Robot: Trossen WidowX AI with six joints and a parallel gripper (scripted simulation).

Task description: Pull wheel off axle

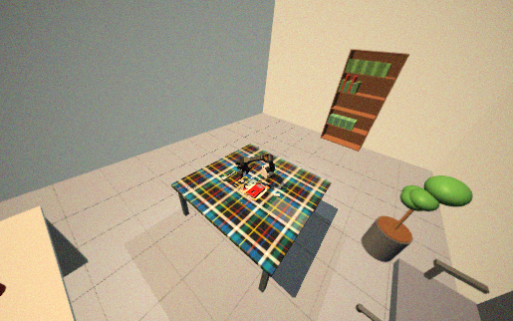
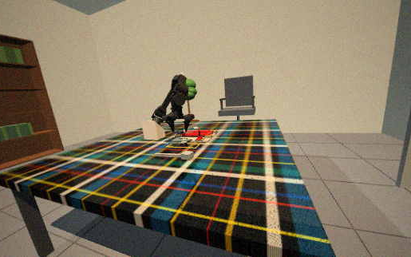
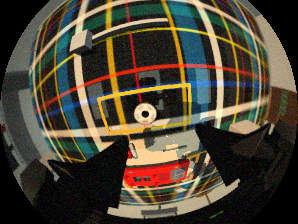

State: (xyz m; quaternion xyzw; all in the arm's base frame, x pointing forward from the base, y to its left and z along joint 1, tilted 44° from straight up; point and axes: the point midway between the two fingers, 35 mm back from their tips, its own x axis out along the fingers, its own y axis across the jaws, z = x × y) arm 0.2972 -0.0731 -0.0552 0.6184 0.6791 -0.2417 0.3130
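The wheel (image 3: 145,107) (image 2: 183,142) lies on the table inside the yellow outline of the marked area (image 3: 190,105) (image 2: 182,148), with its pale hub and dark centre hole facing up in the wrist view. My gripper (image 3: 163,133) (image 2: 180,131) is open, its two dark fingers wide apart, with nothing between them. In the exterior view the fingertips are above the table, behind the wheel, and apart from it. The upright axle cannot be made out clearly. The top view shows these things too small to tell.
A red part (image 3: 155,175) (image 2: 202,132) (image 1: 255,190) on a pale base is beside the marked area, on the gripper's side. A hammer-like tool (image 3: 81,42) (image 2: 187,156) lies beyond the area. A cream block (image 2: 153,130) stands by the arm.
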